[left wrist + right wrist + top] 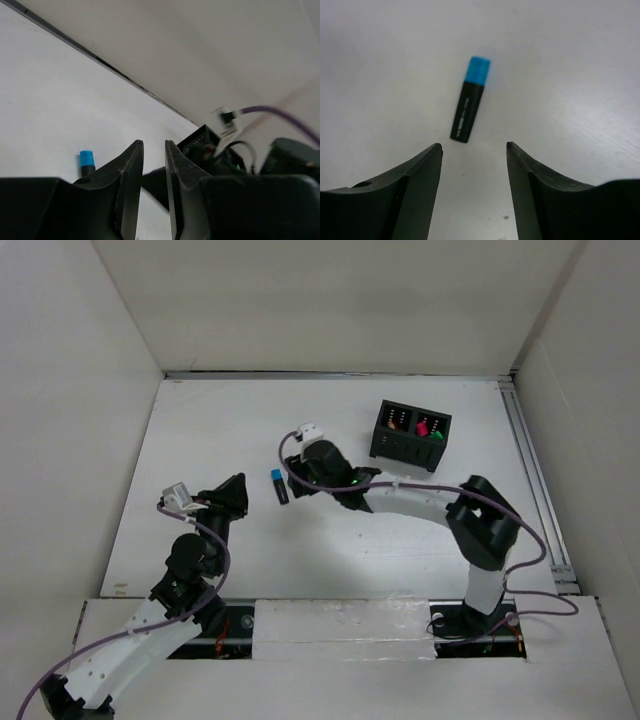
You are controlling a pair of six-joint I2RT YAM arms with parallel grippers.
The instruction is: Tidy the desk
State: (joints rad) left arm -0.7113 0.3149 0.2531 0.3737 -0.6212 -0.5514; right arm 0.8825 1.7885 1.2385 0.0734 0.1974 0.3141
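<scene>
The desk [220,430] is a white tabletop walled by white panels. A black marker with a blue cap [279,486] lies on it left of centre. My right gripper [298,483] is open and empty, low over the desk, with the marker [469,100] just beyond its fingertips, which do not touch it. My left gripper [238,486] hovers left of the marker, jaws a narrow gap apart with nothing between them. In the left wrist view the marker's blue cap [86,160] shows left of the left gripper [154,145].
A small black two-compartment organizer [410,435] stands at the back right, holding red, pink and green items. It also shows in the left wrist view [202,142]. A metal rail [530,470] runs along the desk's right edge.
</scene>
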